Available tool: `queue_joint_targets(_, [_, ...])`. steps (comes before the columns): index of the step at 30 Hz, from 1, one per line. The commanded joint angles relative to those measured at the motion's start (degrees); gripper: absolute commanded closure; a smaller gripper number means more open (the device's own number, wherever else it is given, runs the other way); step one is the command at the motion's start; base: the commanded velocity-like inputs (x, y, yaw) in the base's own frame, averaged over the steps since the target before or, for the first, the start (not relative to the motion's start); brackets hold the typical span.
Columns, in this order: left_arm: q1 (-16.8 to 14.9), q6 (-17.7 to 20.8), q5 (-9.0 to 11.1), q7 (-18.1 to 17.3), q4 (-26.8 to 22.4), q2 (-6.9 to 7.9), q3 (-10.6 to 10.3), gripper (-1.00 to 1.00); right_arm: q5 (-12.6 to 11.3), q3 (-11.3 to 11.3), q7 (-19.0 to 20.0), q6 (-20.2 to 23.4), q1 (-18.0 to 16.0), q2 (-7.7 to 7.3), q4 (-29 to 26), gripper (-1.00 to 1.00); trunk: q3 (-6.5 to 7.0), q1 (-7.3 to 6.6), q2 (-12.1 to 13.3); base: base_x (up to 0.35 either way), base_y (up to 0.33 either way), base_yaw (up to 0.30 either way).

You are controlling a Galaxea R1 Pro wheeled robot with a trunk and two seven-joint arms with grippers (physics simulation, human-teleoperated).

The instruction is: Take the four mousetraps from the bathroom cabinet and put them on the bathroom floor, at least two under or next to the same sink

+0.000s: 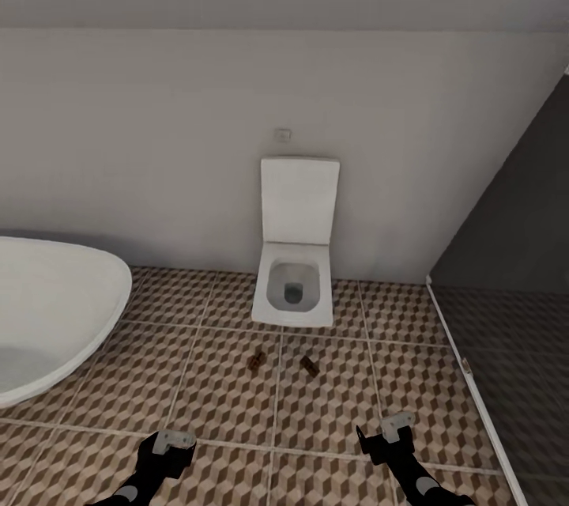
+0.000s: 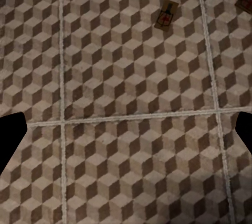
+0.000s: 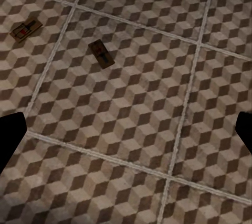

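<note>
Head view: two mousetraps (image 1: pixel 282 364) on the bathroom floor (image 1: pixel 221 403) by the toilet (image 1: pixel 294 285) — no sink near. Left tool (image 1: pixel 172 443) and right tool (image 1: pixel 393 427) released, empty — regrasp each trap squarely, jaws across its short width.

White toilet (image 1: pixel 296 253), bathtub (image 1: pixel 47 316) leftward

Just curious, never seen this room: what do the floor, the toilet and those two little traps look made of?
Floor: matte tile, judging by grout lines. Toilet: likely glazed ceramic, smooth white. Mousetraps: seemingly wooden boards, tan-brown, with dark, possibly metal parts.
</note>
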Motion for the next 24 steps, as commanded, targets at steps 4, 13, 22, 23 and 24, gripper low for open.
queue_joint_targets(4, [-0.07,-0.31,0.51,-0.23,0.21,-0.04,-0.48,-1.00,-0.18,0.42,0.03,-0.17,-0.04,-0.02,0.05,-1.00,1.05,-0.88,1.58,0.000,0.000,0.000])
queue_joint_targets(13, [-0.07,-0.31,0.51,-0.24,0.21,-0.04,-0.48,-1.00,-0.17,0.42,0.03,-0.17,0.09,-0.02,0.05,-1.00,3.50,-2.85,5.19,0.000,0.000,0.000])
queue_joint_targets(22, [-0.07,-0.31,0.51,-0.24,0.21,-0.04,-0.48,-1.00,-0.13,0.42,0.03,-0.17,0.47,-0.02,0.03,-1.00,5.96,-4.83,8.80,0.000,0.000,0.000])
queue_joint_targets(23, [-0.05,-0.31,0.51,-0.24,0.21,-0.04,-0.48,-1.00,-0.14,0.42,0.03,-0.17,0.47,-0.02,0.04,-1.00,6.23,-5.05,9.20,0.000,0.000,0.000])
queue_joint_targets(24, [-0.03,-0.31,0.51,-0.24,0.21,-0.04,-0.48,-1.00,-0.14,0.42,0.03,-0.17,0.48,-0.02,0.04,-1.00,6.50,-5.27,9.60,0.000,0.000,0.000])
